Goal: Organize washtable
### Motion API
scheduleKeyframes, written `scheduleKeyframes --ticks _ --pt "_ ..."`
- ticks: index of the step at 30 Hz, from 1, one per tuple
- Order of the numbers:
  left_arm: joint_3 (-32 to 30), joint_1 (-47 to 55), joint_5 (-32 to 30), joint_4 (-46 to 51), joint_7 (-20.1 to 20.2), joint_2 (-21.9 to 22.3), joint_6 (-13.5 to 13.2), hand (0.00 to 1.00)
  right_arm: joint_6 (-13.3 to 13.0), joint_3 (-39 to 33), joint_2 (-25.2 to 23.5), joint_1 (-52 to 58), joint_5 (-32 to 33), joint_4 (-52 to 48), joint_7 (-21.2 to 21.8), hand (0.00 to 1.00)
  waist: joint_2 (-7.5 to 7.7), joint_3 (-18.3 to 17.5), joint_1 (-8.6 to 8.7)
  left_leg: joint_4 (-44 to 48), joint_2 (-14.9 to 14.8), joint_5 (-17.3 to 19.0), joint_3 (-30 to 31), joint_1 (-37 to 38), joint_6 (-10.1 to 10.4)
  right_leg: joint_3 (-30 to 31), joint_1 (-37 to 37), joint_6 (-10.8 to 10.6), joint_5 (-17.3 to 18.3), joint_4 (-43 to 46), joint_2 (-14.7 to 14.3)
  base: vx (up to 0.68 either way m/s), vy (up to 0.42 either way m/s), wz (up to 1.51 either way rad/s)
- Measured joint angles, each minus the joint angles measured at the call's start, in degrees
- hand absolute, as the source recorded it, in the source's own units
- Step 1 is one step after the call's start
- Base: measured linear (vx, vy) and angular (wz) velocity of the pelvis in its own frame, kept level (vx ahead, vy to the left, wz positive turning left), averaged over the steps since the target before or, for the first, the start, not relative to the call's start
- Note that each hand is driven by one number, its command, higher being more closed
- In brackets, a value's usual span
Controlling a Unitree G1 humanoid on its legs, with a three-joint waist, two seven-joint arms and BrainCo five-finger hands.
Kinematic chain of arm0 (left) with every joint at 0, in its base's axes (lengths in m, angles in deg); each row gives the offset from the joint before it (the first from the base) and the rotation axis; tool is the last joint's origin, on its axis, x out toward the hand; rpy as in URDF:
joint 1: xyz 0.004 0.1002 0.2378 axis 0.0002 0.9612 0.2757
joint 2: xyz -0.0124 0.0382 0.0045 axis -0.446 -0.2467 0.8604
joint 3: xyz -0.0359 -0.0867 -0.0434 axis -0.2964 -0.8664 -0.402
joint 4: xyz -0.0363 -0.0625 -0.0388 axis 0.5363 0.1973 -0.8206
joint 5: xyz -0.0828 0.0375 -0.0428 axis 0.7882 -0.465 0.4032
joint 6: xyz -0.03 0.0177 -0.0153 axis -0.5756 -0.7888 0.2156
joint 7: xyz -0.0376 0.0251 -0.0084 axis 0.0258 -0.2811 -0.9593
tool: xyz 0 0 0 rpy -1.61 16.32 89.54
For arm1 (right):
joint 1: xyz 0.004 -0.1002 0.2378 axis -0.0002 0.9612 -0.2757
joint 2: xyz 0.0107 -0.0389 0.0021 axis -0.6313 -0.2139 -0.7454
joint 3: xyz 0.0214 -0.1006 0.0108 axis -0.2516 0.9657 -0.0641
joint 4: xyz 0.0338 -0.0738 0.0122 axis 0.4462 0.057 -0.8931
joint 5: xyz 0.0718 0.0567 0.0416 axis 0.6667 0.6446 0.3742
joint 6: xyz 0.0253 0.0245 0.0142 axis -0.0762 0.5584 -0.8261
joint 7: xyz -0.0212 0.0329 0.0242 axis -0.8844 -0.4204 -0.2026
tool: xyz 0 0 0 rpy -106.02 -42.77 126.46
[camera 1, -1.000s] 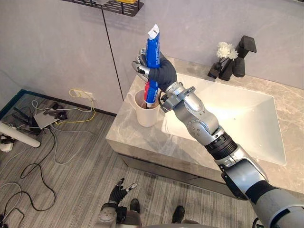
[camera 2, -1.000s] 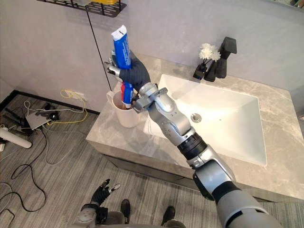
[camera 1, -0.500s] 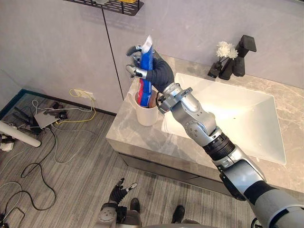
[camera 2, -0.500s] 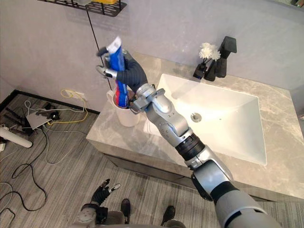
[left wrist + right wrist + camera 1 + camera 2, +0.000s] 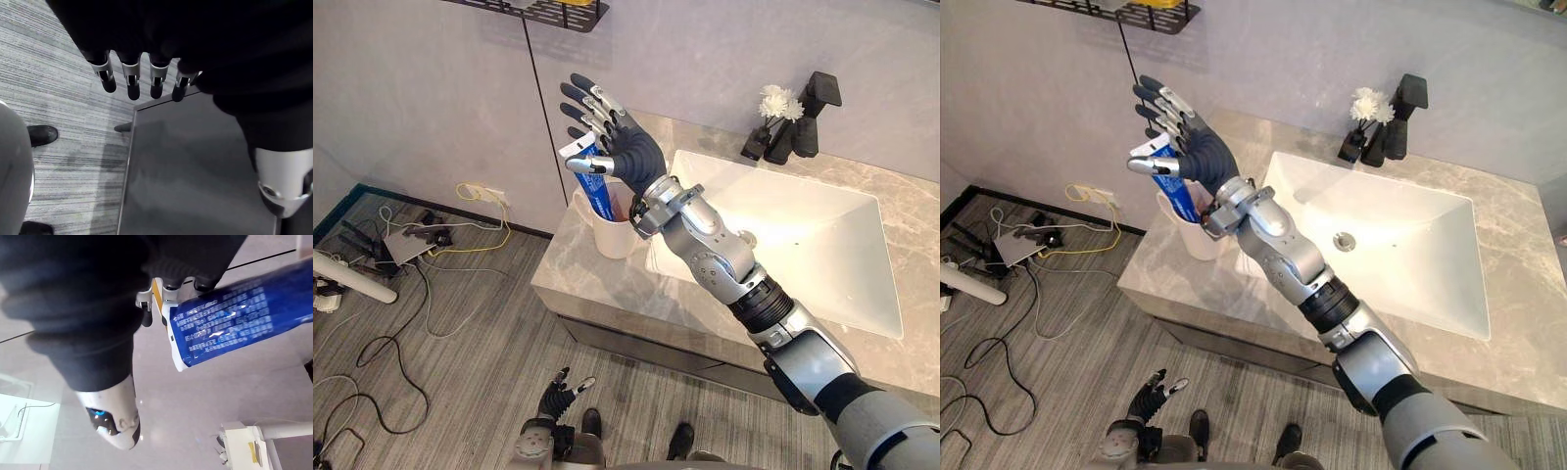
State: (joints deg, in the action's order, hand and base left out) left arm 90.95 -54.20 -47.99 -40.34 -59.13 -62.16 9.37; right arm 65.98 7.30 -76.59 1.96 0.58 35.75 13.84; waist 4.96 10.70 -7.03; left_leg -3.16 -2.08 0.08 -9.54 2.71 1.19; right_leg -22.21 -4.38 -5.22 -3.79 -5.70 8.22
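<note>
Pale grey wall (image 5: 724,39) behind, black wire shelf (image 5: 548,12) high on it. Grey marble bench (image 5: 597,284) with white sink (image 5: 822,245), black tap (image 5: 818,98). Striped grey floor (image 5: 460,372), loose cables (image 5: 475,245) near wall.

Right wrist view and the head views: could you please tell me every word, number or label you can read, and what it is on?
Toothpaste tube: rows of small white print on the blue body, too blurred to read.
White cup: no print to be seen.
Nothing else here bears text that can be read.
</note>
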Motion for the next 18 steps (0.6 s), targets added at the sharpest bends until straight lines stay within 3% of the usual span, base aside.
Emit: scheduleKeyframes --ticks 11,18 --pt "-0.06 0.0 -0.02 -0.01 -0.01 0.0 0.03 0.0 -0.33 -2.42 0.24 -0.01 0.13 -3.28 -0.02 0.0 0.01 -0.01 0.08 0.01 0.03 0.0 -0.01 0.17 0.0 0.01 -0.14 0.0 0.0 0.0 0.01 0.0 0.0 0.0" --pt "-0.09 0.0 -0.03 -0.02 -0.04 -0.04 0.01 0.0 -3.1 -5.44 1.42 0.0 2.32 -11.08 0.09 0.0 0.01 -0.01 0.64 0.01 0.02 0.0 -0.17 0.48 0.0 0.13 -0.35 0.0 0.0 -0.01 0.01 0.0 0.0 0.0"
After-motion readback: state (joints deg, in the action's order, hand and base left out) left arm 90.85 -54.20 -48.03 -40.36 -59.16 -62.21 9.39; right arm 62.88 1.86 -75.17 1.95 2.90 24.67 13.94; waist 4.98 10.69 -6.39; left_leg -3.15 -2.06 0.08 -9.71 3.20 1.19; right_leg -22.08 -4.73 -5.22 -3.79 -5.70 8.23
